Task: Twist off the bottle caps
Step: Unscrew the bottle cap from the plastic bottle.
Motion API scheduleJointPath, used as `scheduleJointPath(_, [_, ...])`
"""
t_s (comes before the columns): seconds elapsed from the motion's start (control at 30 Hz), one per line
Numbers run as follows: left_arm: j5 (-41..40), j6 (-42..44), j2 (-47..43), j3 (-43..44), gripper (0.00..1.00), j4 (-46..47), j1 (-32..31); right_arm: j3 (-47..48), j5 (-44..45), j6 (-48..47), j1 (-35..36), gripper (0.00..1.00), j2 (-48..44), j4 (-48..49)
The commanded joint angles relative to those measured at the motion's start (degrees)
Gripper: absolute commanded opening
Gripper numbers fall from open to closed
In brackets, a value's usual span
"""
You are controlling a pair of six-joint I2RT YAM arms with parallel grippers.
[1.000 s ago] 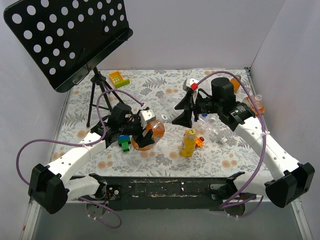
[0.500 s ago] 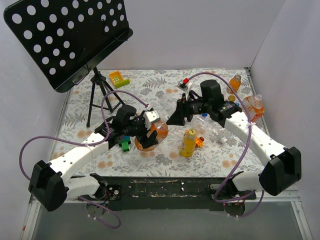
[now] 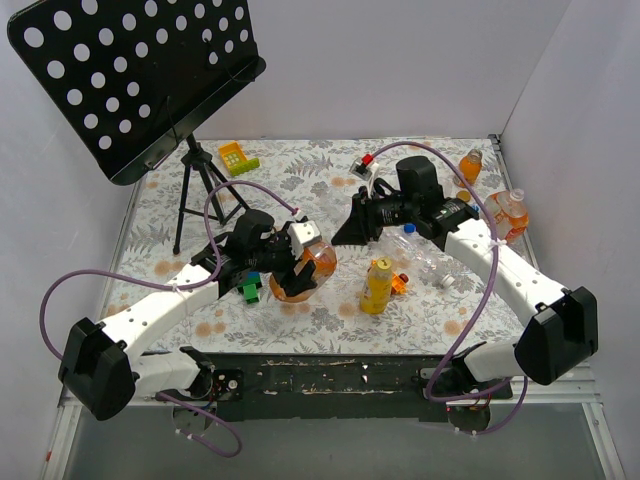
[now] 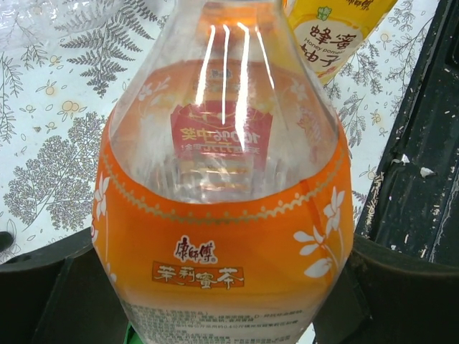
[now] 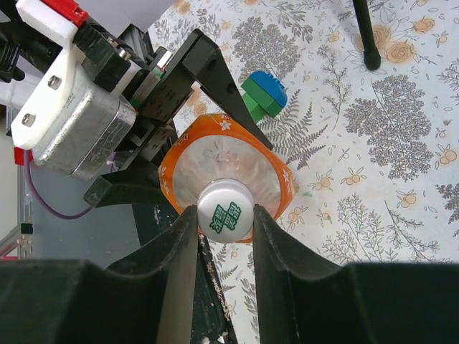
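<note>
- Left claw [image 4: 222,258] grips the orange bottle [image 4: 224,179] by its labelled body.
- White cap [image 5: 226,208] sits on that bottle's neck, facing the right arm.
- Right claw [image 5: 224,213] is narrow, both fingers against the cap's sides.
- Judgement: firm the pinch before twisting, turn squarely about the neck, and let the left grip stop the body spinning.

Floral table [image 3: 330,320]: yellow bottle [image 3: 377,285] upright, clear bottle [image 3: 425,255] lying, stand tripod [image 3: 193,158], green-blue block [image 3: 250,290].

Bright, even light; glare streaks the bottle [image 4: 222,179].
</note>
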Motion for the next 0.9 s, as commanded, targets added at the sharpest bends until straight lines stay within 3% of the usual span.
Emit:
scheduleJointPath(0.0, [0.8, 0.0, -1.5, 3.3, 0.0, 3.9, -0.2, 3.0, -2.4, -1.6, 0.8, 0.3, 0.1, -0.3])
scheduleJointPath(0.1, [1.0, 0.2, -1.7, 3.4, 0.0, 3.6, -0.2, 3.1, -4.6, -5.0, 0.8, 0.13, 0.0, -0.8])
scheduleJointPath(0.17, [2.2, 0.8, -1.9, 3.7, 0.0, 2.5, -0.3, 3.6, -11.1, -13.4, 0.8, 0.03, -0.1, -2.4])
scheduleJointPath(0.27, [8.4, 3.0, -2.2, 4.8, 0.0, -1.3, -0.2, 6.3, -22.5, -39.4, 0.8, 0.01, -0.4, -14.9])
scheduleJointPath(0.4, [16.2, 5.7, -2.2, 5.4, 0.0, -6.3, -0.1, 12.3, -21.8, -74.8, 0.9, 0.01, 1.0, -40.1])
scheduleJointPath(0.47, [19.0, 6.9, -2.1, 5.0, 0.0, -7.7, 0.0, 13.3, -19.1, -87.2, 1.0, 0.01, 1.5, -47.0])
scheduleJointPath(0.63, [18.8, 7.2, -3.0, 4.3, 0.0, -6.7, 0.1, 12.9, -11.7, -90.8, 1.0, 0.01, 0.6, -43.5])
scheduleJointPath(0.87, [16.9, 6.1, -3.7, 3.4, 0.0, -4.1, 0.0, 12.4, -11.4, -85.5, 1.0, 0.01, 0.1, -39.2])
